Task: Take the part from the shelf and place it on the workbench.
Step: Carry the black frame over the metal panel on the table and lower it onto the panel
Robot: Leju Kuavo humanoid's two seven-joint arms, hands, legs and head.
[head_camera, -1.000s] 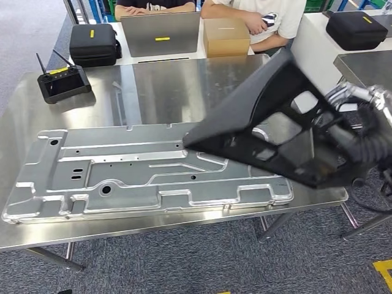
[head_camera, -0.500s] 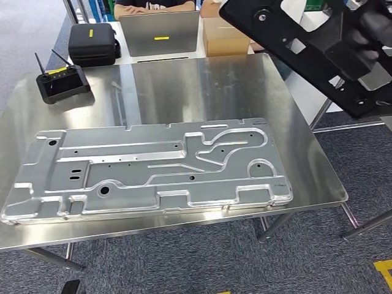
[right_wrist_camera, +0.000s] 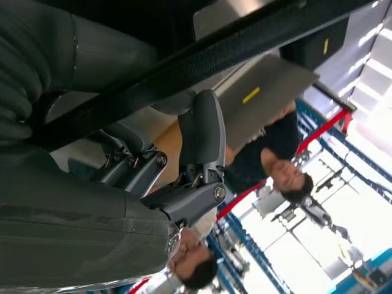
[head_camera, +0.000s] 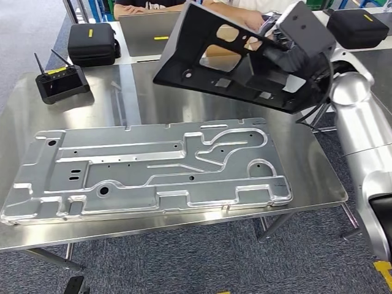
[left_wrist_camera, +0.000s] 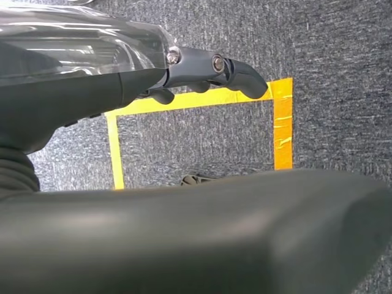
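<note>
Swung leftward since half a second ago, the black frame part point(head_camera: 231, 58) hangs above the workbench point(head_camera: 305, 165) at one o'clock, grasped by the right hand point(head_camera: 286, 58); setting down remains. Left hand point(left_wrist_camera: 203, 70) hangs slack, holding nothing.

The right hand point(head_camera: 283, 56) holds the black part point(head_camera: 222, 58) tilted in the air above the workbench point(head_camera: 185, 86).

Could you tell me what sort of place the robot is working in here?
Probably a factory or workshop test area: a stainless-steel workbench bearing a stamped sheet-metal panel, yellow floor tape, and blue racking overhead.
</note>
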